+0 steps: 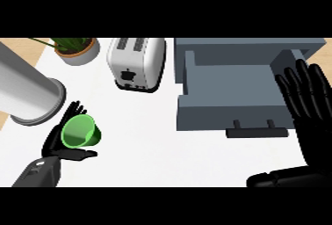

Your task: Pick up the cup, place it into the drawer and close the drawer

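Note:
The green cup (81, 131) is at the lower left of the white counter (156, 145), its open mouth turned up towards me. My left hand (59, 147) lies against it: straight fingers show past its far left side and the thumb sticks out just below it, not curled round it. The grey drawer (227, 99) stands pulled open at the upper right, its inside bare, with a dark handle (256, 131) on its front. My right hand (306, 99) is open with fingers pointing up, over the drawer's right wall.
A white toaster (136, 61) stands left of the drawer. A potted plant (78, 49) is at the back left. A large metal cylinder (29, 90) lies just above the left hand. The counter's left edge runs behind the cylinder.

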Controlling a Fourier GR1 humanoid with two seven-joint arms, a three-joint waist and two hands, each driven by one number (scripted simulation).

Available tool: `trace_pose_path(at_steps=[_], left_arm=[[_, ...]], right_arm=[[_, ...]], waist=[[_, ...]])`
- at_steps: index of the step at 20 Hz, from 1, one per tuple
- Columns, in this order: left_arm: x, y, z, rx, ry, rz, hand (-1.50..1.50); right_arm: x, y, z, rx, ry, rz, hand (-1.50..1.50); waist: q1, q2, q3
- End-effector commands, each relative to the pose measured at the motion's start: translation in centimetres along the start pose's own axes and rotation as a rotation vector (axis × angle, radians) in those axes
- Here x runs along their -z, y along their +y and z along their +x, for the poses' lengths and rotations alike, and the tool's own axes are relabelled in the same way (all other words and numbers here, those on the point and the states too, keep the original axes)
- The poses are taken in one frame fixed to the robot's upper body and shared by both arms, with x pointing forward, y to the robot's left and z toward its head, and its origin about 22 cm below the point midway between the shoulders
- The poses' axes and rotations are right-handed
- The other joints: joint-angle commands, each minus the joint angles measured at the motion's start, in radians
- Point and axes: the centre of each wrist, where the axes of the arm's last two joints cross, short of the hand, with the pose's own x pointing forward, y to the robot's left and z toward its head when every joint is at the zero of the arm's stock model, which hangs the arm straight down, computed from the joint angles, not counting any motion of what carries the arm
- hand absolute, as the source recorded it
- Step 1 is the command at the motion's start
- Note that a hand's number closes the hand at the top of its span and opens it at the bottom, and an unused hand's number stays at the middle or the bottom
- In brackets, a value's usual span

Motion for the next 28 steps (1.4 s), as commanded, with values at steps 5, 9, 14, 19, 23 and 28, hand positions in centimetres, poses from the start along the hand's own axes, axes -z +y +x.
trace_pose_path(at_steps=[5, 9, 14, 19, 23, 28], left_arm=[[-0.3, -1.4, -1.1, -0.221, -0.086, -0.12, -1.5], [1.0, -1.2, -0.2, -0.27, -0.099, -0.146, 1.5], [0.5, -2.6, -1.1, -0.268, -0.176, -0.161, 1.5], [0.9, -1.4, 0.0, -0.176, -0.26, -0.094, 1.5], [1.0, -4.7, -1.7, -0.118, -0.311, 0.162, 1.5], [1.3, -7.0, -1.7, -0.104, -0.385, 0.207, 1.5]], right_arm=[[0.7, -1.4, -1.4, -0.007, -0.004, -0.013, -1.5], [0.4, -0.6, 0.0, 0.002, 0.012, -0.003, -1.5], [-0.3, 0.0, 0.7, 0.007, -0.01, 0.003, -1.5], [-0.4, -0.7, 1.3, -0.023, -0.002, 0.003, -1.5], [0.2, -1.3, 0.8, -0.04, -0.003, -0.002, -1.5], [-0.9, -0.8, -1.3, -0.024, 0.007, -0.025, -1.5]], waist=[[0.002, 0.004, 0.0], [-0.006, 0.002, -0.001], [-0.006, 0.001, -0.002], [0.0, -0.002, 0.0], [0.013, -0.004, 0.001], [0.018, -0.006, 0.003]])
